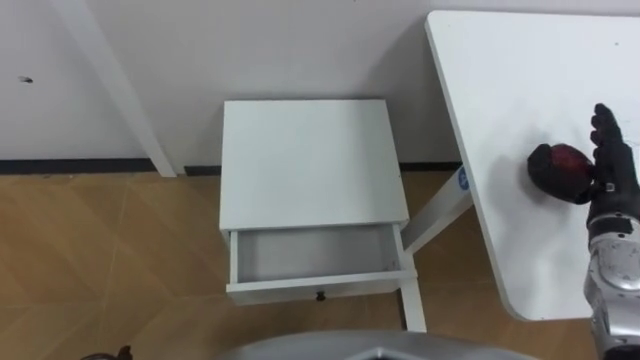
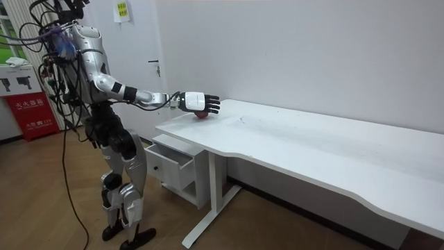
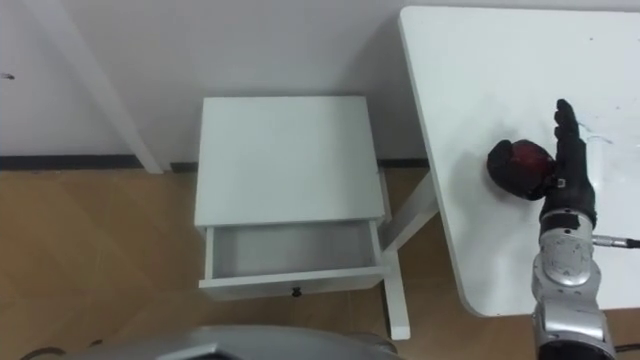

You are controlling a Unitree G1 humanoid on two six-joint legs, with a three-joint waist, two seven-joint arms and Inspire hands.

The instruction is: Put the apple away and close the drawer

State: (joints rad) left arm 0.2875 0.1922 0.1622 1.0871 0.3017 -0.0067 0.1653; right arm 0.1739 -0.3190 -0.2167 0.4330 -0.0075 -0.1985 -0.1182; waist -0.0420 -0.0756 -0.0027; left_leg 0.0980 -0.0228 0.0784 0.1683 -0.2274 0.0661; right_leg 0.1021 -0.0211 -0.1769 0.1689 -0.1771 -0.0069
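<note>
Right robot hand (image 1: 612,152), fingers straight, touches the apple (image 1: 556,168) on the table (image 1: 500,110), whose blue sticker (image 1: 463,178) is illegible.

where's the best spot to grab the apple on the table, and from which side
Grip the apple around its round middle, coming from its right, where the right hand sits open beside it. It lies free on the table with nothing crowding it, so fingers could wrap the far side and the thumb the near side.
</note>
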